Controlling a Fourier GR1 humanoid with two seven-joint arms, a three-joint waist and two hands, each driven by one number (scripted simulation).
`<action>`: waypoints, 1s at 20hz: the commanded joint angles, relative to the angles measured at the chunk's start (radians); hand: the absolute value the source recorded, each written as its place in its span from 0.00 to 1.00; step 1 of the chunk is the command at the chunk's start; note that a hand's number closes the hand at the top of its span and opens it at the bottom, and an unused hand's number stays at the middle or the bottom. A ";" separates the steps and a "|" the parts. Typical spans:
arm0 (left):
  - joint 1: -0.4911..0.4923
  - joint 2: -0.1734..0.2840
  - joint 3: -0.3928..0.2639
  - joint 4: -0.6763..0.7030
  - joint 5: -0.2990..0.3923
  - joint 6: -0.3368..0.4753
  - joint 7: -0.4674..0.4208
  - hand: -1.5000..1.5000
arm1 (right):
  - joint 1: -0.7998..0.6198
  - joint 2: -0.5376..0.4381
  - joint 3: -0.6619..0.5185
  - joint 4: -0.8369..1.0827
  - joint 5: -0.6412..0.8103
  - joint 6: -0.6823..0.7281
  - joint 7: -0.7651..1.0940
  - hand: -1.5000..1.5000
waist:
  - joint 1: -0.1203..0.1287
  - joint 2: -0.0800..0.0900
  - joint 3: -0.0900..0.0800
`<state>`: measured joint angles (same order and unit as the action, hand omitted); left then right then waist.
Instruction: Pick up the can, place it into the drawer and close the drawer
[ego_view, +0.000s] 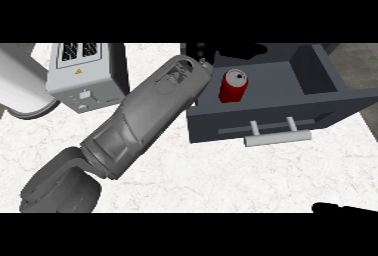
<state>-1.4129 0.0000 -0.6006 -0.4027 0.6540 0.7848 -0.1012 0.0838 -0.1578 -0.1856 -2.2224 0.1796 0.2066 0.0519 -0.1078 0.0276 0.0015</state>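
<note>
A red can with a silver top stands upright inside the open dark grey drawer, near its left side. The drawer's pale bar handle faces the counter's front. My left forearm stretches diagonally from the lower left up to the drawer's back left corner. Of my left hand only a black part shows there, just up and left of the can, and its grip is hidden. A black sliver of my right hand shows at the lower right edge.
A grey toaster stands at the back left, beside my left forearm. A white rounded object lies at the far left edge. The white marble counter spreads in front of the drawer.
</note>
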 joint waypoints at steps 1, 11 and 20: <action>0.023 0.000 -0.003 -0.067 0.054 0.039 -0.022 0.00 | -0.056 -0.016 0.045 0.012 0.122 -0.027 -0.011 0.00 | 0.018 -0.004 0.000; -0.029 0.000 -0.023 -0.043 0.049 0.069 -0.004 0.00 | -0.098 -0.104 0.204 0.161 0.552 -0.082 -0.065 0.00 | 0.077 -0.016 0.000; -0.010 0.011 0.010 -0.113 0.014 0.069 0.051 0.00 | -0.178 -0.088 0.324 0.381 0.848 -0.176 -0.021 0.00 | 0.118 -0.030 -0.002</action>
<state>-1.4424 0.0068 -0.6000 -0.4785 0.6821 0.8418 -0.0721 -0.0742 -0.2462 0.0934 -1.9132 0.9144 0.0568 0.0112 -0.0012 0.0033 0.0002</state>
